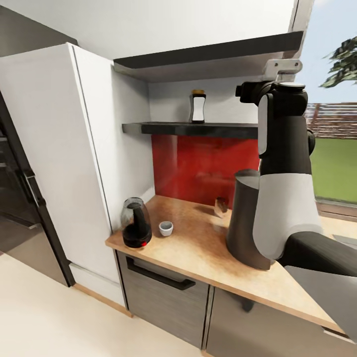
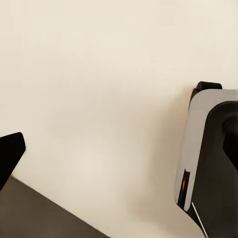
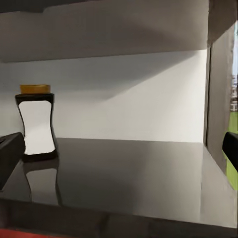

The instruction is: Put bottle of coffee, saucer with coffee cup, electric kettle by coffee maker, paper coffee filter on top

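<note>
Wooden, light brown and smooth, the worktop (image 1: 198, 253) stands over grey drawer fronts, and its front edge runs slanting toward the lower right of the head view. Near its left corner stands the glass electric kettle with a dark base (image 1: 136, 224), close to the edge, and just beside it a small white coffee cup (image 1: 166, 228). Between the cup and the tall dark grey conical coffee maker (image 1: 244, 223) there is a wide bare stretch of wood. A small brownish object (image 1: 221, 206) lies near the red glossy back wall (image 1: 198, 166); I cannot tell what it is.

Above, the black glossy shelf (image 3: 129, 168) carries the bottle of coffee with a white waisted label and an amber lid (image 3: 36, 123), upright, near the shelf's back wall. Most of the shelf surface beside the bottle is open, and a second shelf hangs over it.

The right arm (image 1: 282, 163) is raised to shelf height. The right claw (image 3: 124, 153) has its fingers wide apart, well away from the bottle. The left claw (image 2: 12, 153) looks down at the cream floor (image 2: 99, 99); both dark fingertips show, far apart, so it is open.
</note>
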Controlling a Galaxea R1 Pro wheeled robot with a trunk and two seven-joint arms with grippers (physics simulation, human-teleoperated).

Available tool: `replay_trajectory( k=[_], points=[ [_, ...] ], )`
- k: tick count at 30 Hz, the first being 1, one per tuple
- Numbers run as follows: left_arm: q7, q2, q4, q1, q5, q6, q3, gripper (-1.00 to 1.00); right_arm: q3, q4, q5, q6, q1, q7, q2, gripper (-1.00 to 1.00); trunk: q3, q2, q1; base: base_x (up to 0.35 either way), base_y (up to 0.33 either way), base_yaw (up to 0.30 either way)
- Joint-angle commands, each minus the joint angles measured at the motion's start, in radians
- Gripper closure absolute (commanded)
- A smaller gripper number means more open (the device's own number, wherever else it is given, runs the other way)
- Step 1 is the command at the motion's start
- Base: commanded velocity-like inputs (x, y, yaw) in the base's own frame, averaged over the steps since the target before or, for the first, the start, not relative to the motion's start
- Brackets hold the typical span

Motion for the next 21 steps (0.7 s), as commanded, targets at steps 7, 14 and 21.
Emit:
replay_trajectory(
  k=[7,14,21],
  points=[
    [0.000,-0.001,0.001,0.000,0.003,-0.003,0.002,-1.00,-0.001,0.004,-0.003,0.003,-0.001,-0.004,0.001,-1.00,0.000,-0.001,0.001,0.155,0.299,0.000],
    [0.000,0.000,0.003,0.000,0.003,-0.003,-0.002,-1.00,0.001,0.010,-0.003,0.003,-0.001,-0.004,0.001,-1.00,0.000,-0.001,0.001,0.096,0.323,0.000],
    [0.000,0.001,0.009,0.000,0.004,-0.003,-0.002,-1.00,0.057,0.046,-0.003,0.003,-0.001,-0.009,0.001,-1.00,0.000,-0.001,0.001,0.088,0.293,0.000]
  ],
)
